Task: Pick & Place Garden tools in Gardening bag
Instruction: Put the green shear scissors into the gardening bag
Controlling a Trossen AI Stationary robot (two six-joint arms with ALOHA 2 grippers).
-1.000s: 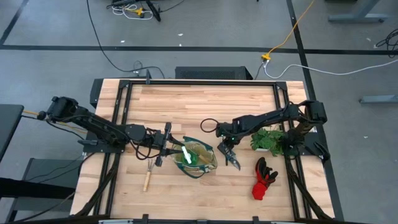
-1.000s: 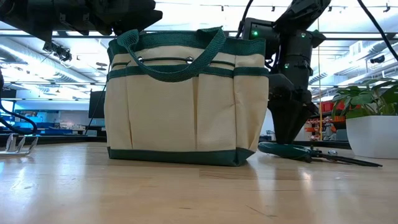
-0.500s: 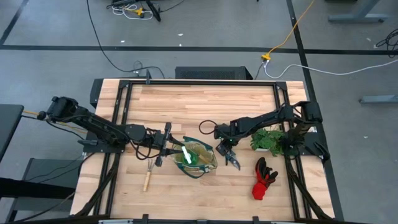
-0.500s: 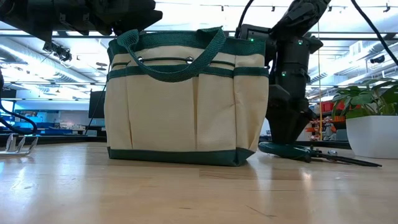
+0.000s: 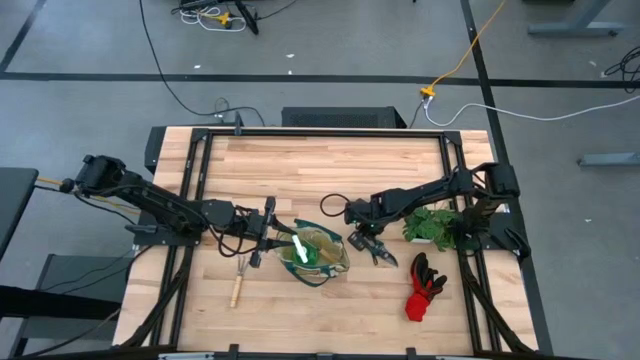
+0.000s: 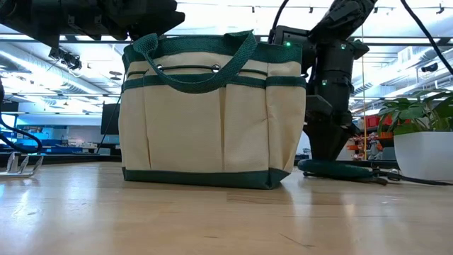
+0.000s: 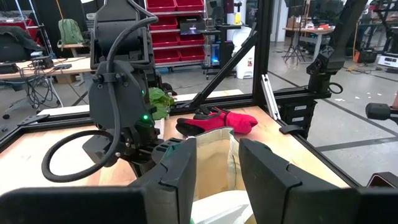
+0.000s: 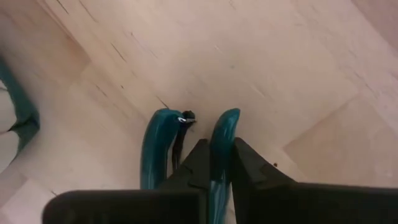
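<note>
A pale wooden-plank table point(image 5: 330, 170) in a black metal frame is standing on a grey workshop floor strewn with cables; near its front middle a small beige canvas tote bag with dark green trim and loop handles point(image 6: 212, 113) is sitting upright, its mouth open to the overhead camera; a green spray bottle with a white nozzle point(image 5: 303, 250) is lying inside it, and nothing else can be made out in there; the right gripper point(image 8: 219, 163) is pressing down on the table just beside the bag, its two dark fingers clamped on one teal handle of the dark pruning shears point(image 8: 186, 146), which are lying flat on the wood; the left gripper point(image 7: 217, 168) is hovering at the bag's opposite rim with its fingers apart, holding nothing; a wooden-handled mini rake point(image 5: 238, 282) is lying on the table beside the bag under the left arm; the red-and-black gloves point(image 5: 424, 287) are resting well apart, near a potted leafy green plant point(image 5: 432, 224); the step in hand appears to be the grasp of the shears; the next move probably calls for lifting them clear of the handles and lowering them into the bag's open mouth.
</note>
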